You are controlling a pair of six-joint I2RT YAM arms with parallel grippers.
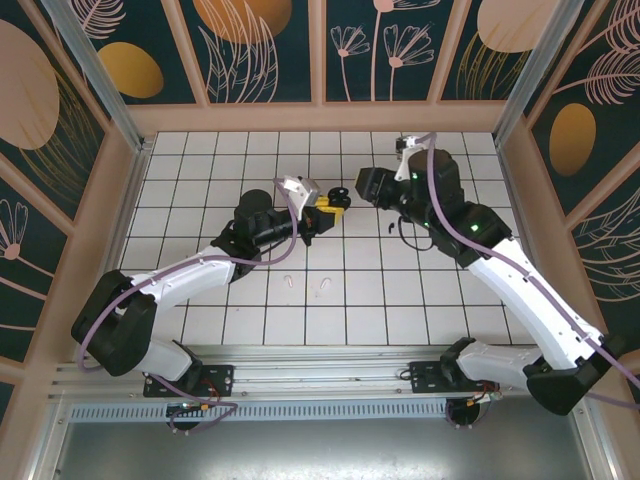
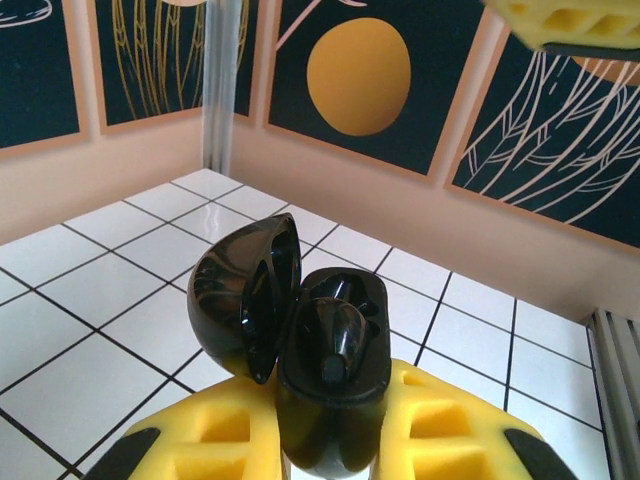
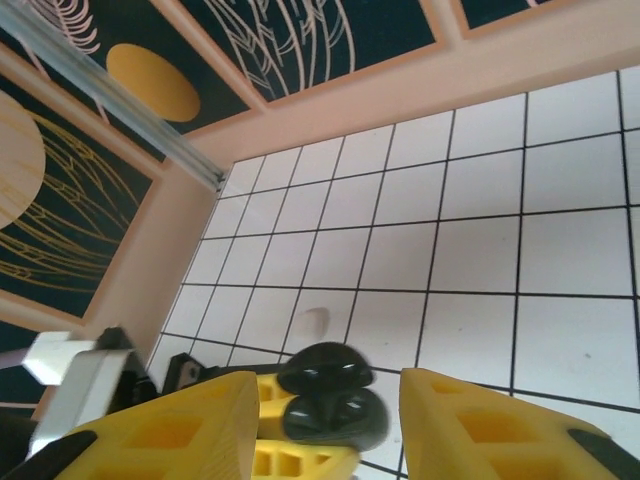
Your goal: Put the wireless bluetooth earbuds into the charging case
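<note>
L gripper [image 2: 330,445] clamping open-lidded black charging case [image 2: 335,400], black earbud [image 2: 337,335] sitting inside. R gripper [image 3: 330,430] hovering just above, jaws apart, empty. White earbuds [image 1: 322,288] lying nearer on tiles.

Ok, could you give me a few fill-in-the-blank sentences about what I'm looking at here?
The left fingers hold a charging case whose colour is ____.
Its lid stands ____.
Two ____ earbuds lie loose on the tiles.
Missing words: black; open; white.
</note>
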